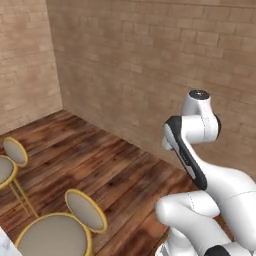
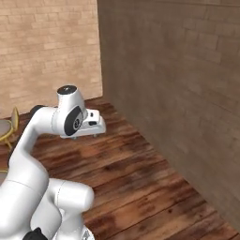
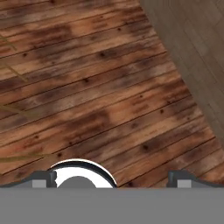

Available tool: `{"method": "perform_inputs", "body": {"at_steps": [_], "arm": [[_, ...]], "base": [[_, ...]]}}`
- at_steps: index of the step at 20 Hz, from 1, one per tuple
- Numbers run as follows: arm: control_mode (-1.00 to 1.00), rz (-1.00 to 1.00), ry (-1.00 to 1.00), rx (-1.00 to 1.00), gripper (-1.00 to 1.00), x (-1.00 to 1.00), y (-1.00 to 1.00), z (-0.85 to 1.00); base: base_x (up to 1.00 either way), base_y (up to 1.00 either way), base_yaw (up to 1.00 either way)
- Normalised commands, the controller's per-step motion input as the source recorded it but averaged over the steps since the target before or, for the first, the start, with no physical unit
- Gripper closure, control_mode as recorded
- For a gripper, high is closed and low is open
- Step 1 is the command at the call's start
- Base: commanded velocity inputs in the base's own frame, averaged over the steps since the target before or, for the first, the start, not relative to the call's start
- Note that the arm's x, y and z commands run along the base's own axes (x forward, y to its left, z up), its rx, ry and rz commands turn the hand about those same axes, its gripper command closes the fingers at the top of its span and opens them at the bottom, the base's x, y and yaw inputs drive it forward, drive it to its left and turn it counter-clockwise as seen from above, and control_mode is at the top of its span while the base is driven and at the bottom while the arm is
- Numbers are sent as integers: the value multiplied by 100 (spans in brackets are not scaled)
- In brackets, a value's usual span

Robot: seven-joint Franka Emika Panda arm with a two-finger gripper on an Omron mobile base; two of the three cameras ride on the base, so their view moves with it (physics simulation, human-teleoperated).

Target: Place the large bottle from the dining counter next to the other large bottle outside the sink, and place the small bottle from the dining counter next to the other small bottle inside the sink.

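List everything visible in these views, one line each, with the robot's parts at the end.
Stools: two seen in the left base view, grey round seats and backs with gold frames, at the lower left on the floor.
Floor: one, dark brown wooden planks, under everything.
Brick walls: two, tan, meeting at a corner behind the floor.
Countertop corner: one, pale marbled, at the bottom left edge of the left base view.
Arm: one, white with dark joints, folded above the base.
Gripper: one, dark finger tips standing wide apart, open, holding nothing, facing the floor.

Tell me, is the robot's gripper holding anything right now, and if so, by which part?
Nothing is held. The gripper is open, its fingertips wide apart over bare wooden floor.
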Motion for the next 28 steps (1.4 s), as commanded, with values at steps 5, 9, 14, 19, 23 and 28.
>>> {"method": "perform_inputs", "body": {"at_steps": [5, 9, 14, 19, 23, 28], "arm": [[100, 0, 0, 0, -100, 0, 0, 0], [100, 0, 0, 0, -100, 0, 0, 0], [100, 0, 0, 0, -100, 0, 0, 0], [100, 0, 0, 0, -100, 0, 0, 0], [100, 0, 0, 0, -100, 0, 0, 0], [100, 0, 0, 0, -100, 0, 0, 0]], "base": [[100, -4, 59], [100, -28, 63], [100, -47, 63], [100, -53, 62], [79, -46, 65], [18, -32, 71]]}}
